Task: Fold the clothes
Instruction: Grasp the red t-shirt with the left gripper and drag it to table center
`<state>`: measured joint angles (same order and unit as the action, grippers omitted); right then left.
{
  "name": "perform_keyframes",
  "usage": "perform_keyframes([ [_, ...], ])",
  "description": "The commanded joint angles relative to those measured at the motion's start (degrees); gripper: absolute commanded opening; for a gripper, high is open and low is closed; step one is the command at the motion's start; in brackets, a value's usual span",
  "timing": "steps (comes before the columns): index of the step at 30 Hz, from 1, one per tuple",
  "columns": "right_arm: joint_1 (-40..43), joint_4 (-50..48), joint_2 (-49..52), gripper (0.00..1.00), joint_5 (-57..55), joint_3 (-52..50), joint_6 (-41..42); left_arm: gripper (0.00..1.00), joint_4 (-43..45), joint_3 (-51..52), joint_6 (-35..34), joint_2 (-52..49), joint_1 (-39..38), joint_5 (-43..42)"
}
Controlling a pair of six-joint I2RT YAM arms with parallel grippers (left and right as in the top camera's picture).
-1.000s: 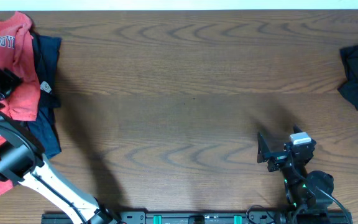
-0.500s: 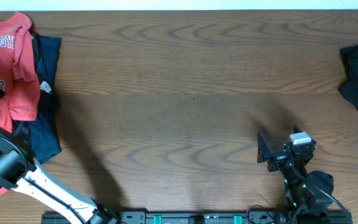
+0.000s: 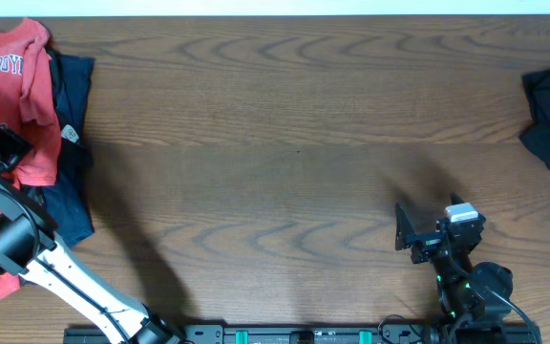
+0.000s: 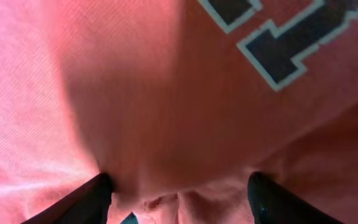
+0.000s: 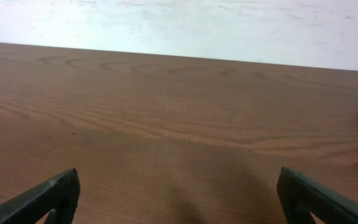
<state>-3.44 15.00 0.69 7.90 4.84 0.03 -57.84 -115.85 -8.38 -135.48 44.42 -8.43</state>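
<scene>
On the table (image 3: pixel 304 143), far left, coral-red T-shirt (image 3: pixel 31 96) under left pincer (image 4: pixel 179 186)

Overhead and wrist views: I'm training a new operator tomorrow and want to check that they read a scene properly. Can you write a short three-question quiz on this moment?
1. True or false: the right gripper stands open over bare table, with nothing between its fingers.
2. Multiple choice: what do the fingers of the left gripper press into? A) the coral-red T-shirt; B) a white towel; C) a cardboard box.
3. Fill in: in the overhead view, the navy cloth lies partly ___ the coral-red T-shirt.

Key: 1 true; 2 A; 3 under.
</scene>
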Motion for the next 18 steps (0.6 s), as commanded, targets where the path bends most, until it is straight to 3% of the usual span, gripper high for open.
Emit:
perform_keyframes([
  [1,0.44,-0.04,-0.39,0.99,-0.15,-0.20,1.01,0.64,0.55,-0.63,0.81,0.02,0.17,-0.02],
  [6,0.44,-0.04,-0.39,0.99,-0.15,-0.20,1.01,0.12,1.11,-0.63,-0.15,0.02,0.15,0.04],
  [7,0.44,-0.04,-0.39,0.99,-0.15,-0.20,1.01,0.06,1.11,-0.63,-0.76,0.02,0.15,0.04],
  [18,0.44,-0.04,-0.39,0.99,-0.15,-0.20,1.01,0.06,-0.90,-2.43,-3.34,2.64,-2.27,0.07],
])
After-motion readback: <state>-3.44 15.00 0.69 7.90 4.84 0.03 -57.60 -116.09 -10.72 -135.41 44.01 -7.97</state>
